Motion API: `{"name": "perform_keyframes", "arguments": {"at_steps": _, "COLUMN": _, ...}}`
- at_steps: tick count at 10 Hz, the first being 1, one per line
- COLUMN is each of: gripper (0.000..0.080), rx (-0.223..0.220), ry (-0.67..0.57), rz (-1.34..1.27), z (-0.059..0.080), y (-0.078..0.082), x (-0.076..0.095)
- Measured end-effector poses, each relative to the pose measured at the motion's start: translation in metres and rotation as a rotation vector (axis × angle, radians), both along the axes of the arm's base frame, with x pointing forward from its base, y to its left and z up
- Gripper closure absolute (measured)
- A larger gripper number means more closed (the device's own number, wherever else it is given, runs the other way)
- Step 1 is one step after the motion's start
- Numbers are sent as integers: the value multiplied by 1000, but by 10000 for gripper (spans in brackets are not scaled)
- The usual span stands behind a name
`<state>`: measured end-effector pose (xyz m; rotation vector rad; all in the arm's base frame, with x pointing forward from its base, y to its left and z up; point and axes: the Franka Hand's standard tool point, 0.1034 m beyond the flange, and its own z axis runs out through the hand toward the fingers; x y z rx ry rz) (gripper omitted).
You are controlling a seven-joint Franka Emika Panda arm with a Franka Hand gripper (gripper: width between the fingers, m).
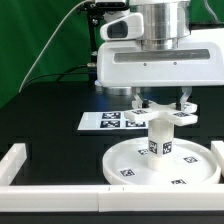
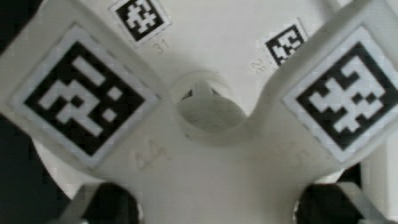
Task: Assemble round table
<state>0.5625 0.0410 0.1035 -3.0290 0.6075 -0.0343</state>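
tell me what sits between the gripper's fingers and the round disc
The cross-shaped base, held in the gripper, and under it the upright leg on the disc, per the exterior view.

White boxy arm (silver wrist cylinder), black-tipped gripper; fingertips possibly rubber.

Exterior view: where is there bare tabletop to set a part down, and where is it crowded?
Free: the black table on the exterior view's left, bordered by the marker board, the round disc and the border wall. Crowded: over the disc, where the end effector holds the cross-shaped base on the cylinder leg.
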Motion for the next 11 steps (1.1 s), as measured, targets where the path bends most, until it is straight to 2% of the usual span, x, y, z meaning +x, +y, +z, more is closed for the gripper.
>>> {"name": "perform_keyframes", "arguments": {"at_steps": 3, "gripper": 363, "rx": 58, "ry": -25, "rz": -479, "z": -1, "y": -1, "x": 0}}
{"name": "perform_keyframes", "arguments": {"at_steps": 7, "gripper": 361, "rx": 85, "ry": -9, "rz": -667, "z": -1, "y": -2, "x": 0}}
{"name": "perform_keyframes", "arguments": {"at_steps": 9, "gripper": 361, "rx": 132, "ry": 25, "rz": -1006, "z": -1, "y": -2, "x": 0}}
{"name": "perform_keyframes", "arguments": {"at_steps": 10, "gripper": 361, "rx": 137, "ry": 35, "rz": -1119, "z": -1, "y": -2, "x": 0}}
{"name": "perform_keyframes", "arguments": {"at_steps": 11, "gripper": 361, "rx": 135, "ry": 34, "rz": -1110, "z": -1, "y": -3, "x": 0}}
